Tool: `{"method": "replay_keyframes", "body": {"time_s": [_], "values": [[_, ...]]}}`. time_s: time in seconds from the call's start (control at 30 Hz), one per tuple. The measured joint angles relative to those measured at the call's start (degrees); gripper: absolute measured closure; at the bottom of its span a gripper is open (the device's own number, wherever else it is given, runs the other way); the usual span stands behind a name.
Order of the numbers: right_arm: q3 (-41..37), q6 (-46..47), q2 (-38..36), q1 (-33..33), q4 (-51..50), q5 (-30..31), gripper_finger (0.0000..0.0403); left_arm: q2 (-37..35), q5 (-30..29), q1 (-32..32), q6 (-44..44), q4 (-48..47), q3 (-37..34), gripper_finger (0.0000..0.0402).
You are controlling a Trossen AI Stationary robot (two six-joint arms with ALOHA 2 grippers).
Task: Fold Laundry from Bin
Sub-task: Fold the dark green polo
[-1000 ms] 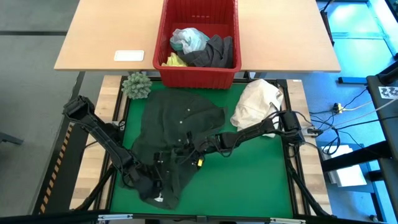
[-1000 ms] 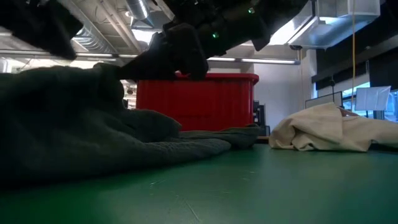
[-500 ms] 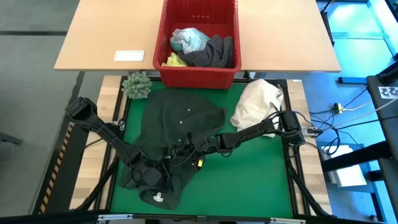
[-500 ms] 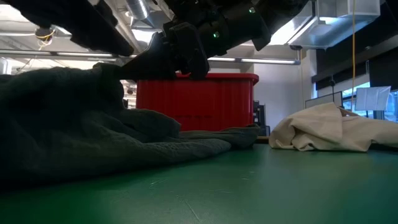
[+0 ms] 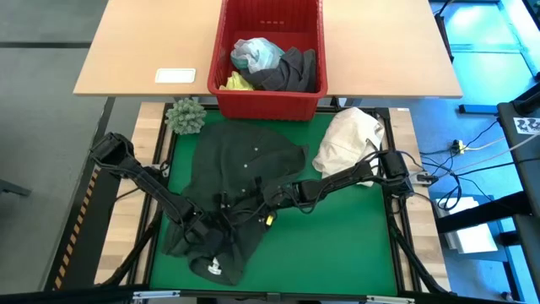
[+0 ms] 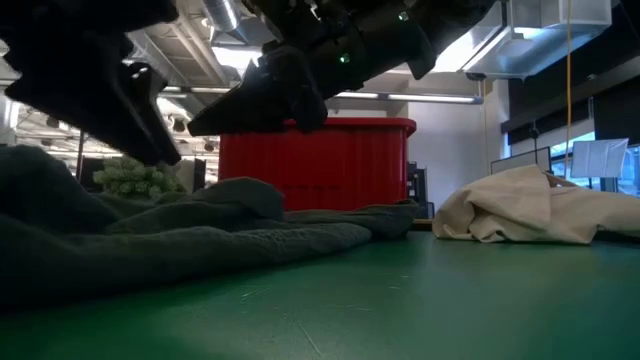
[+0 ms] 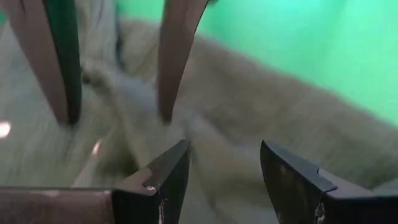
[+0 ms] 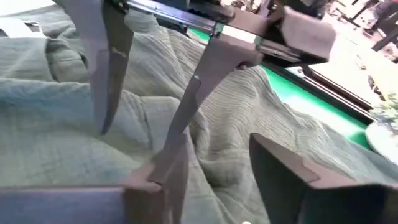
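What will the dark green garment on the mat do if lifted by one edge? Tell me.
The dark green garment lies in soft wrinkles, so it would probably drape limply. Lifted by one edge, it would likely hang and drag across the green mat.

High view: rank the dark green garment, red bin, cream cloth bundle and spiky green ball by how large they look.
1. dark green garment
2. red bin, slightly smaller
3. cream cloth bundle
4. spiky green ball
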Motion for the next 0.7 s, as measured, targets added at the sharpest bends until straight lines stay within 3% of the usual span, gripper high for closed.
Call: {"method": "replay_keyframes", "body": {"time_s": [0.2, 0.5, 0.7], "values": [[0.0, -1.7, -2.5, 0.4, -4.7, 3.6, 0.0196, 0.0, -0.4, -0.9, -2.3, -1.8, 0.0, 0.0211], [0.0, -2.7, -7.6, 2.8, -10.8, 9.2, 0.0194, -2.0, 1.4, -1.3, -7.1, -1.8, 0.0, 0.0211], [0.0, 0.0, -10.7, 4.6, -15.6, 11.8, 0.0194, -5.8, -1.8, -3.8, -7.2, -2.3, 0.0, 0.0211]]}}
